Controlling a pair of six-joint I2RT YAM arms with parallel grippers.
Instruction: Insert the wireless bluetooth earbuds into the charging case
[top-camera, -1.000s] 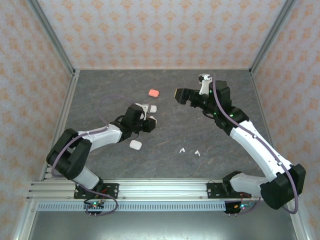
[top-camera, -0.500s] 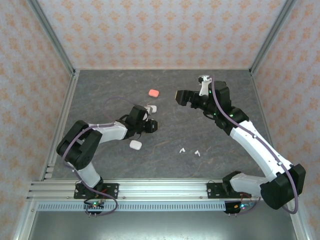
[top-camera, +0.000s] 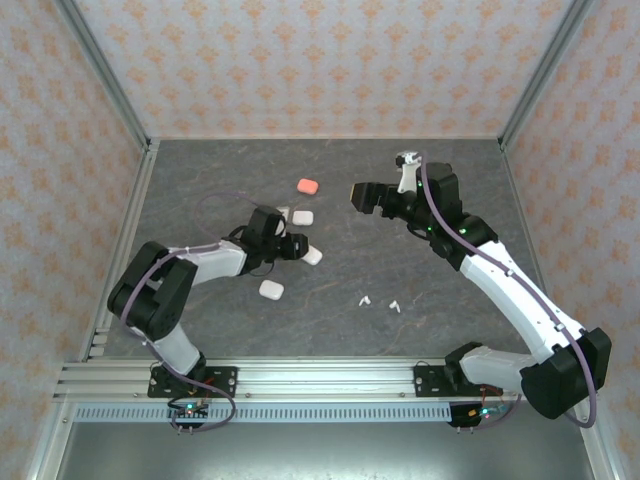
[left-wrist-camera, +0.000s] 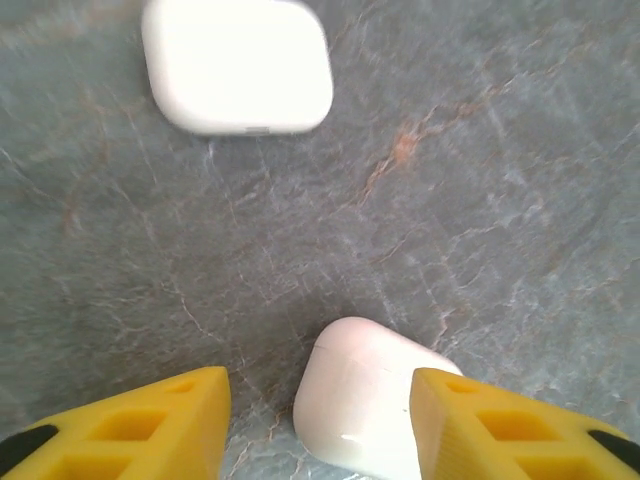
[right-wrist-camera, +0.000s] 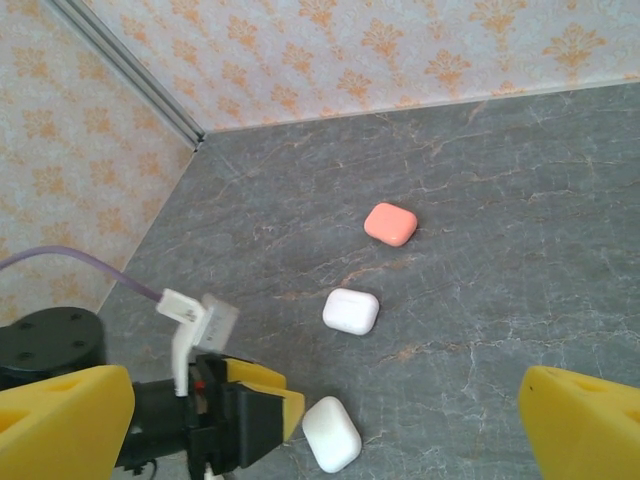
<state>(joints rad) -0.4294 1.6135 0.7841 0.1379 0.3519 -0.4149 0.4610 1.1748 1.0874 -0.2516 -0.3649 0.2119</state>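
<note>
When the top view is read as a clock face with 12 at the far wall, two white earbuds (top-camera: 365, 299) lie loose on the table (top-camera: 483, 202) at about 5 o'clock from its centre. They are near each other without touching, one at 3 o'clock of the other. Both lie outside any case and well apart from both grippers. Which way their stems point is too small to tell.

Four cases lie on the table, and their lids look shut.
- The near case (top-camera: 270, 289) is at 9 o'clock of the earbuds.
- The middle case (top-camera: 312, 255) is at 2 o'clock of the near case.
- The far case (top-camera: 301, 217) is at 12 o'clock of the middle case.
- The pink case (top-camera: 307, 186) is just beyond the far case, at 12 o'clock of it and apart from it.

The left gripper (left-wrist-camera: 317, 390) is low over the table with its yellow fingers parted to a moderate width around the middle case. That case rests on the table close to one finger, with a clear gap to the other. Whether it touches the nearer finger cannot be told. It is not clamped.

The right gripper (top-camera: 362, 195) is at 3 o'clock of the pink case and well apart from it. Its fingers are spread wide and nothing lies between them.
</note>
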